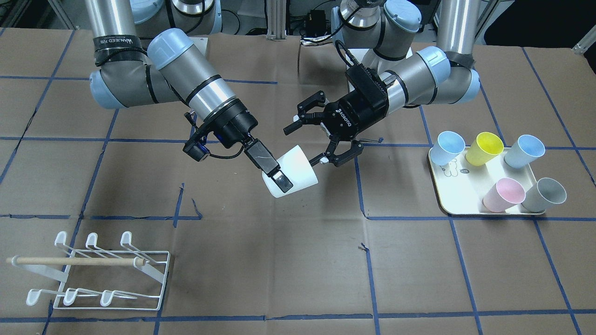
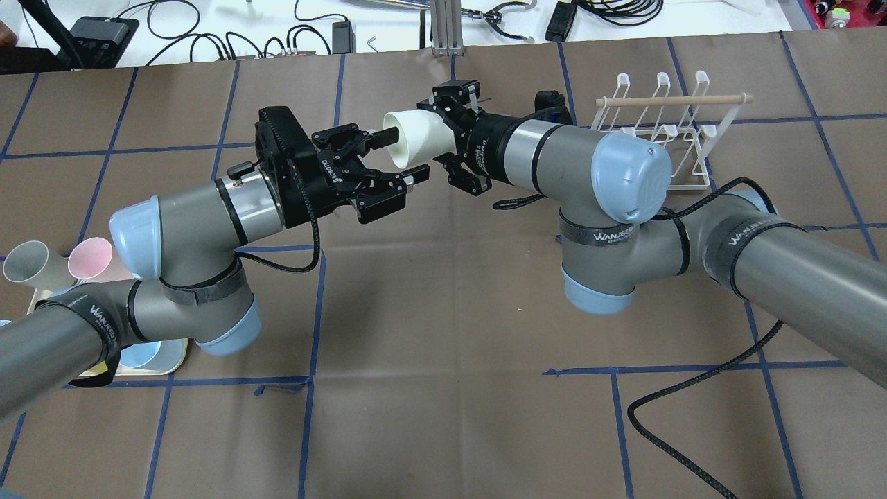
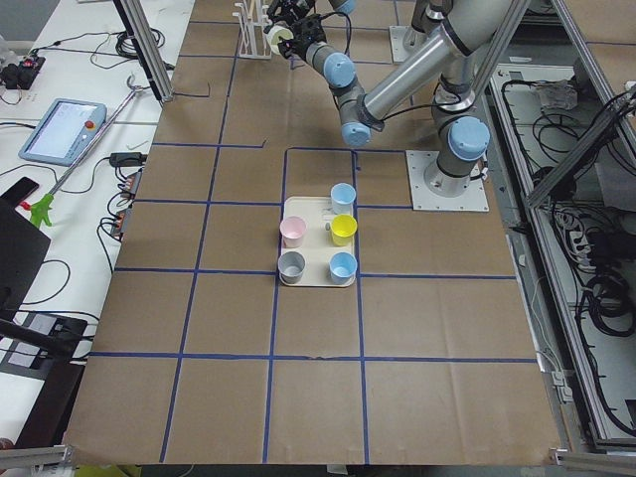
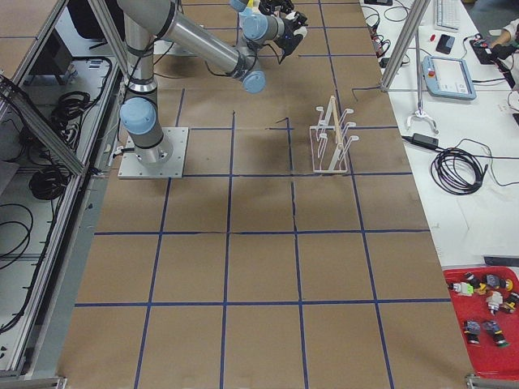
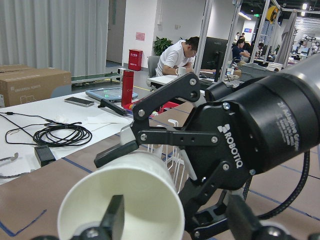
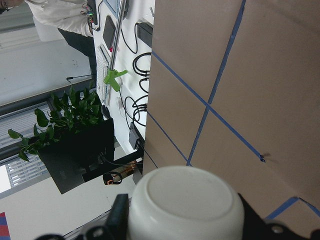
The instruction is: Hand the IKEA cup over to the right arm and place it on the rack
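A white cup is held in the air over the table's middle, tilted on its side. My right gripper is shut on its base end, one finger on either side. In the overhead view the cup points its mouth at my left gripper. My left gripper is open, its fingers spread on either side of the cup's rim and apart from it. The left wrist view looks into the cup's mouth. The right wrist view shows its base. The white wire rack stands empty.
A cream tray on my left side holds two blue cups, a yellow, a pink and a grey cup. The rack is beyond my right arm. A black cable lies on the table.
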### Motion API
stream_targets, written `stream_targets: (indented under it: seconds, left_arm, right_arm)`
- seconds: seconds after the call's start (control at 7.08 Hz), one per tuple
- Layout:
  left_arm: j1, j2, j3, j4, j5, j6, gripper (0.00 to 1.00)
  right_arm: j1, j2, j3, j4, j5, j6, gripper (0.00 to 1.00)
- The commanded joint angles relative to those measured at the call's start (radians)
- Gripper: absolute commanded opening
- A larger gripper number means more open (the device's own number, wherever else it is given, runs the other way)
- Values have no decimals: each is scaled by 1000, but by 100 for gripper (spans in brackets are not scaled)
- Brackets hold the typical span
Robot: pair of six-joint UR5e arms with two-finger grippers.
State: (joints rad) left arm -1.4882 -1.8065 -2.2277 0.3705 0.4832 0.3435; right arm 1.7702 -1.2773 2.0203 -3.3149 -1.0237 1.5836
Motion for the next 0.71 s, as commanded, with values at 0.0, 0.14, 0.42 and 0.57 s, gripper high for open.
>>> stream_targets:
  seconds: [0.0, 0.14, 0.42, 0.57]
  left_arm:
    - [49, 27, -4, -1, -3, 0, 99]
    - [106, 30, -9, 10, -27, 2, 99]
    - [155, 29, -1, 11, -68, 2, 99]
    - [154, 20, 16, -1, -48, -1, 99]
  right_arm:
    - [-2, 3, -5, 0, 13, -5, 40]
    - [-9, 15, -30, -3, 11, -10, 33]
    - [-59, 56, -95, 1, 11, -139, 27]
    - [-116, 50, -103, 3, 10, -280, 19]
